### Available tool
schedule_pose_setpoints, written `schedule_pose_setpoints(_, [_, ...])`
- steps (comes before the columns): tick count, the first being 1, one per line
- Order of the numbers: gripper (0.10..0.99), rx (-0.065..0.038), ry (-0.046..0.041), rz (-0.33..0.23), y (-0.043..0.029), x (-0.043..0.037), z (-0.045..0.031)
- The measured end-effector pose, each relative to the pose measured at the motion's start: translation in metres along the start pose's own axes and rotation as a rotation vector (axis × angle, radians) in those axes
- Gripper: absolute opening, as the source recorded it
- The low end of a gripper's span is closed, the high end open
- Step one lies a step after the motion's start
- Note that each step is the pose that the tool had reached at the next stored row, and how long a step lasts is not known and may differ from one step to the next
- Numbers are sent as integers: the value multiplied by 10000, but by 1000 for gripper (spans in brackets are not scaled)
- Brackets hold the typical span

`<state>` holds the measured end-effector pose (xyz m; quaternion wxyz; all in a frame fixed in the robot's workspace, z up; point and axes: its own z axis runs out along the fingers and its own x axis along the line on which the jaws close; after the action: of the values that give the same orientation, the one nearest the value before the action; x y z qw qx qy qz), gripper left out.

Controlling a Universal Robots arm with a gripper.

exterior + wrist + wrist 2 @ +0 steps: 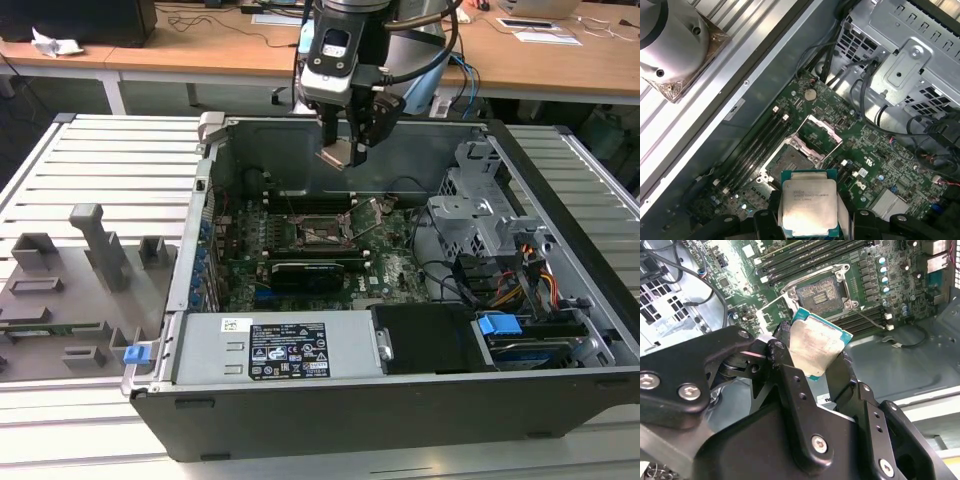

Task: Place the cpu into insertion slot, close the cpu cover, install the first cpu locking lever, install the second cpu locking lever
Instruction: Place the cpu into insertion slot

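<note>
My gripper [345, 148] hangs over the back of the open computer case [560, 200], shut on the cpu [333, 158], a flat square chip with a silver-grey top. In the second wrist view the chip [817, 345] [807, 202] sits tilted between the black fingers [782, 342], well above the green motherboard [400, 265]. The insertion slot [322, 232] [820, 292] [790, 162] lies bare below it. The cpu cover [819, 134] [771, 311] stands swung open beside the slot. A thin locking lever [870, 317] sticks out next to the socket.
Long black memory slots [757, 145] flank the socket. A black expansion card [315, 268] lies in front of it, then the power supply [280, 350]. A metal drive cage [480, 215] and cables [540, 280] fill the exterior view's right. A grey fixture plate [80, 280] lies outside the case.
</note>
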<state>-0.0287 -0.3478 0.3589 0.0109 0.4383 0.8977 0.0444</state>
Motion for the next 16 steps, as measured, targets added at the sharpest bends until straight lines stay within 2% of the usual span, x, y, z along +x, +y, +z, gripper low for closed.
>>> schedule_pose_setpoints(16, [525, -16, -72, 802, 0, 0, 2])
